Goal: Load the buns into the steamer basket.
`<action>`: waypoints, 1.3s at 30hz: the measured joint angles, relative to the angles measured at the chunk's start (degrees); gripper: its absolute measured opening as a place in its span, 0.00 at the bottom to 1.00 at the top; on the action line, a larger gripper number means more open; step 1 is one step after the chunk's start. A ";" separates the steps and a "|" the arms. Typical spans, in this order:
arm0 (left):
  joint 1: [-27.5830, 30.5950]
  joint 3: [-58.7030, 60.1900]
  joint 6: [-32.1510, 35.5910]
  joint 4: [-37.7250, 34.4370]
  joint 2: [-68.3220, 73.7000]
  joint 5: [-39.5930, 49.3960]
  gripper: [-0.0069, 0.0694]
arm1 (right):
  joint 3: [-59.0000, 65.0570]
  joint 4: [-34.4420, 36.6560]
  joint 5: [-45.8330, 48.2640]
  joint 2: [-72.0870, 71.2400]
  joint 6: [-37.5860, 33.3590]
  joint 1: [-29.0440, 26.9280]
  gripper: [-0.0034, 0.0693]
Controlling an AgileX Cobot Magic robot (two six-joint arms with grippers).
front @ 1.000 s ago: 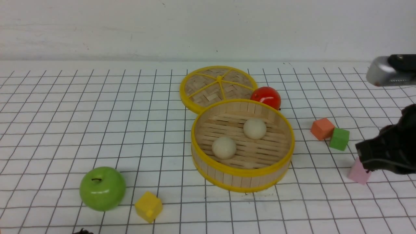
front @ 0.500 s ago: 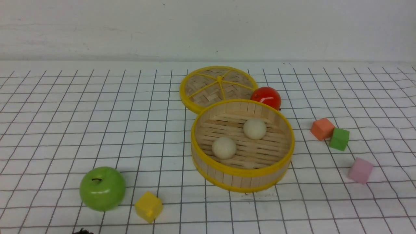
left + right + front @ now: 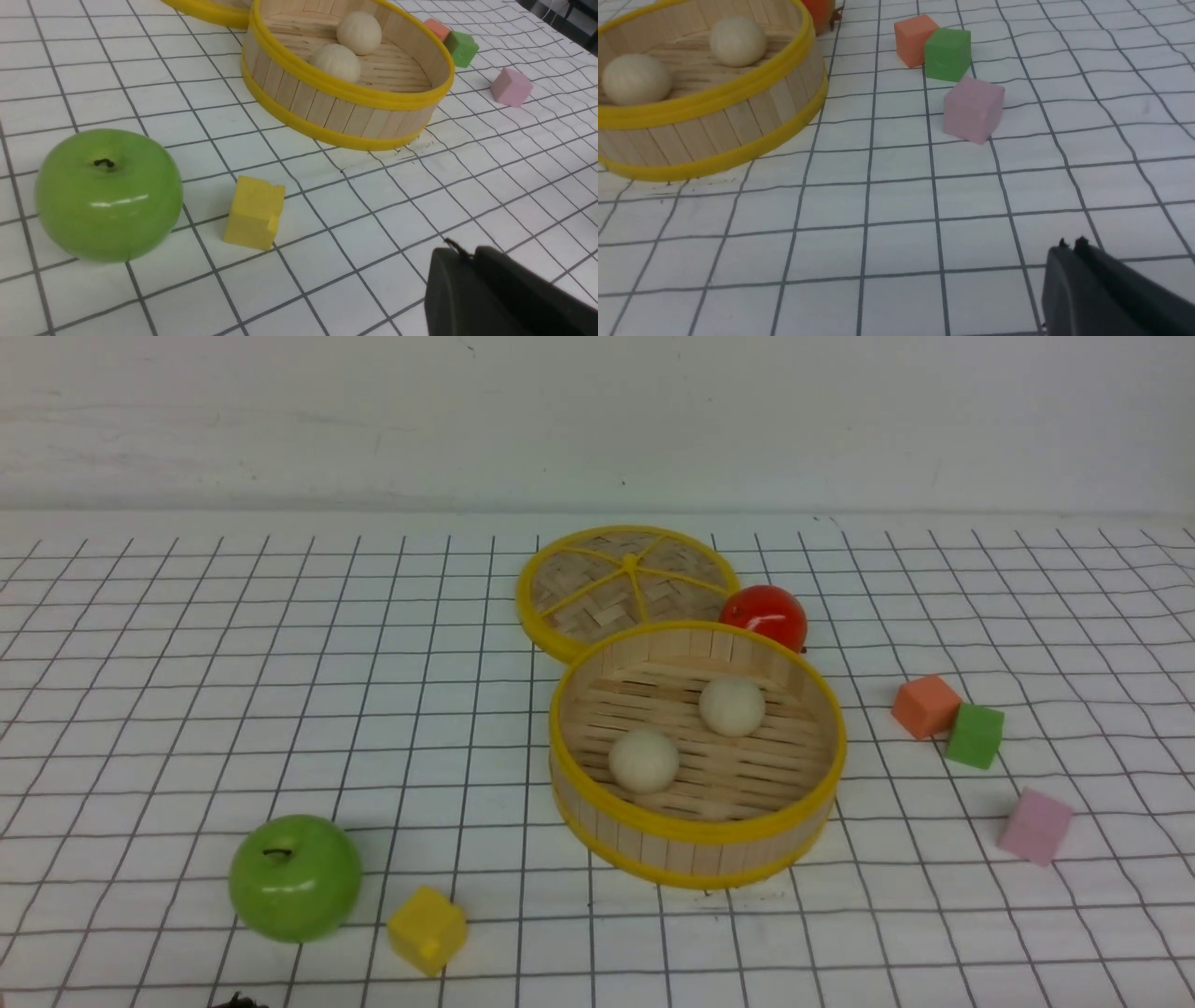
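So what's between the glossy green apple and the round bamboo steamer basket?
In the front view, a small yellow block sits between them, nearer the apple.

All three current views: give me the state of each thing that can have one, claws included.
Steamer basket: upright, uncovered, two buns inside.
Woven lid: off the basket, lying behind it.
Near bun: in the basket, not held.
Far bun: in the basket, not held.
Green apple: stem up.
Right claw: shut.
Left claw: shut.
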 joint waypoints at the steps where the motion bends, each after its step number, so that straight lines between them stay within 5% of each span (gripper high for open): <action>1: 0.00 0.00 0.00 0.00 0.00 0.00 0.15 | 0.00 0.00 0.00 0.00 0.08 0.00 0.02; 27: 0.98 0.33 -0.05 2.27 -0.07 -2.52 0.16 | 0.12 0.00 -0.47 0.00 0.29 0.00 0.04; 30: 8.65 0.41 -3.60 3.06 -3.80 -4.07 0.07 | 0.17 0.00 -0.67 0.00 0.29 0.00 0.04; 39: 27.46 5.19 -6.73 3.23 -20.90 5.27 0.07 | 0.17 0.00 -0.67 0.00 0.29 0.00 0.05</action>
